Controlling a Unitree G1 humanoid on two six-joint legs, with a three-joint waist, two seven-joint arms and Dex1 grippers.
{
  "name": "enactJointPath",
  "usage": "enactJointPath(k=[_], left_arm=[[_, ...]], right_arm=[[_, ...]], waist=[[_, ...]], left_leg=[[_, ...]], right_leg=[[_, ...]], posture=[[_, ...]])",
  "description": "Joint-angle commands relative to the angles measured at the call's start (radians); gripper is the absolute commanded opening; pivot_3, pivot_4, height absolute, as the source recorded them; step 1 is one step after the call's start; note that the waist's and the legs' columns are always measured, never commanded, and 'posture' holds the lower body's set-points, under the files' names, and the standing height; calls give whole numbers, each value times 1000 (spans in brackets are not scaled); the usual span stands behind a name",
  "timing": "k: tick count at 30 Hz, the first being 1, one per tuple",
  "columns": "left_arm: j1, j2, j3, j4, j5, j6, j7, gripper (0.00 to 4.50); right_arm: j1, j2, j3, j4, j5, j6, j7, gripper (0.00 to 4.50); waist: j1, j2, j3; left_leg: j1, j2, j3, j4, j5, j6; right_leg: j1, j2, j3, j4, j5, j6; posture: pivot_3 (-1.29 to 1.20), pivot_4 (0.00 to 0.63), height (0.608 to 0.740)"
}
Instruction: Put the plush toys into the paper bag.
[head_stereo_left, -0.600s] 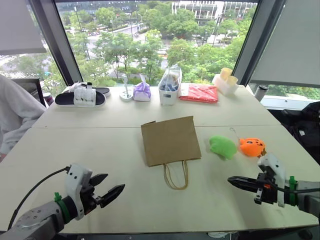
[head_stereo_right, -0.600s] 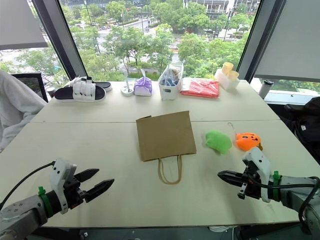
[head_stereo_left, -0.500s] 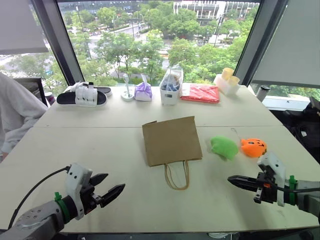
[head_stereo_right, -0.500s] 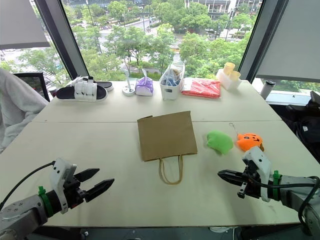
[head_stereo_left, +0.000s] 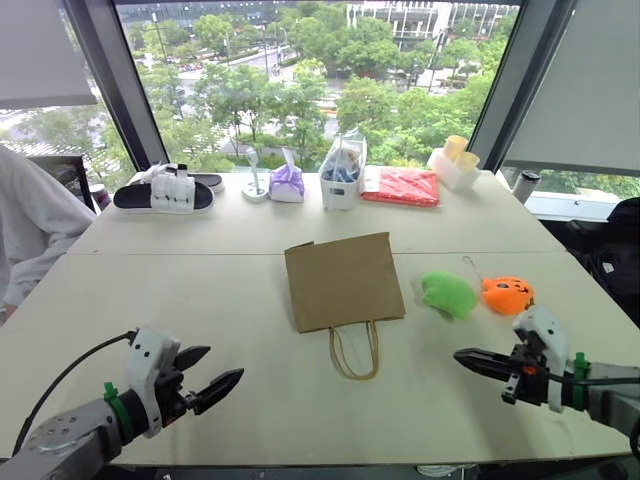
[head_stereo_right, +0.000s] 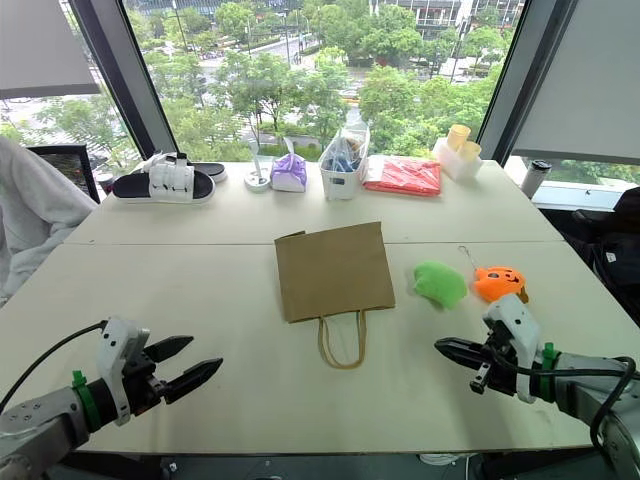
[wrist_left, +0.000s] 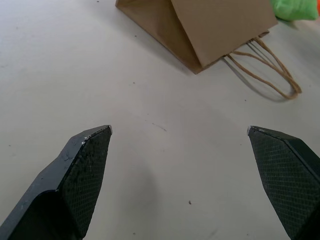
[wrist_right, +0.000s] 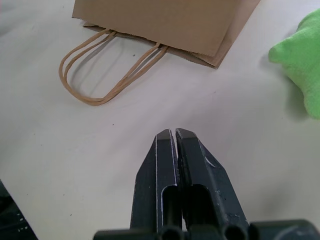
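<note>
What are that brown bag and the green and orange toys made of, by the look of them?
The bag looks like matte brown kraft paper, creased flat, with twisted cord handles. The green toy seems to be fuzzy plush fabric, judging by its soft outline. The orange toy looks smoother, probably soft cloth too.

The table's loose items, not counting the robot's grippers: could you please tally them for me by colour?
Brown: 1, the paper bag
Green: 1, plush toy
Orange: 1, plush toy
Purple: 1, pouch
Red: 1, flat packet
Black and white: 2, slippers
Clear with blue contents: 1, plastic bag
Pale yellow: 2, cups
White: 3, small stand, basket and box
Total: 13
</note>
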Motion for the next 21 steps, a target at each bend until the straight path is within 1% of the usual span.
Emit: enactJointPath(k=[1, 3, 6, 8, 9, 11, 14, 18, 21], left_arm=[[-71, 50, 1, 47, 55, -60, -50, 4500], [-139, 99, -32, 90, 98, -95, -110, 4500], [-225, 147, -88, 139, 137, -135, -190, 4500], [-372, 191, -260, 224, 265, -264, -335, 4500], [-446, 192, -345, 280, 332, -335, -396, 4500], [-579, 141, -459, 406, 414, -450, -472, 4500], [-731, 42, -567, 588, 496, -603, -544, 4500], [-877, -81, -658, 802, 592, -803, -601, 4500], [-937, -133, -693, 905, 644, -914, -619, 4500]], right_arm=[[-24, 10, 1, -10, -9, -16, -19, 60], [-25, 13, -9, -33, 6, 1, -28, 60], [-18, 16, -15, -64, 17, 19, -38, 60], [-17, 33, -1, -99, 26, 30, -59, 60], [-21, 44, 8, -112, 29, 35, -73, 60], [-27, 67, 24, -135, 29, 45, -103, 60], [-19, 96, 35, -170, 27, 57, -145, 60], [16, 132, 30, -224, 32, 69, -198, 60], [41, 156, 24, -260, 35, 75, -236, 60]], waist=[[1, 0, 0], [0, 0, 0], [1, 0, 0], [3, 0, 0], [2, 0, 0], [2, 1, 0], [-2, 0, 0], [-3, -1, 1], [-3, -1, 1]], left_leg=[[0, 0, 0, 0, 0, 0], [0, 0, 0, 0, 0, 0], [0, 0, 0, 0, 0, 0], [0, 0, 0, 0, 0, 0], [0, -1, 0, 0, 0, 0], [0, -1, 0, 0, 0, -1], [-1, -2, 0, 0, 0, 0], [-1, -1, 1, 1, 1, 0], [-1, -1, 0, 0, 1, 0]], right_leg=[[0, 0, 0, 0, 0, 0], [0, 0, 0, 1, 0, 0], [0, 0, 0, 1, 0, 0], [-1, 0, 0, 0, 0, 0], [0, 0, -1, 0, 0, 0], [0, 0, -1, 0, 0, 0], [0, 0, 0, 0, 0, 0], [-2, 2, 0, 1, 3, 6], [-3, 2, -1, 1, 4, 7]], posture=[[0, 150, 740], [0, 150, 740], [0, 150, 740], [0, 150, 740], [0, 150, 740], [0, 150, 740], [0, 150, 740], [0, 150, 740], [0, 150, 740]])
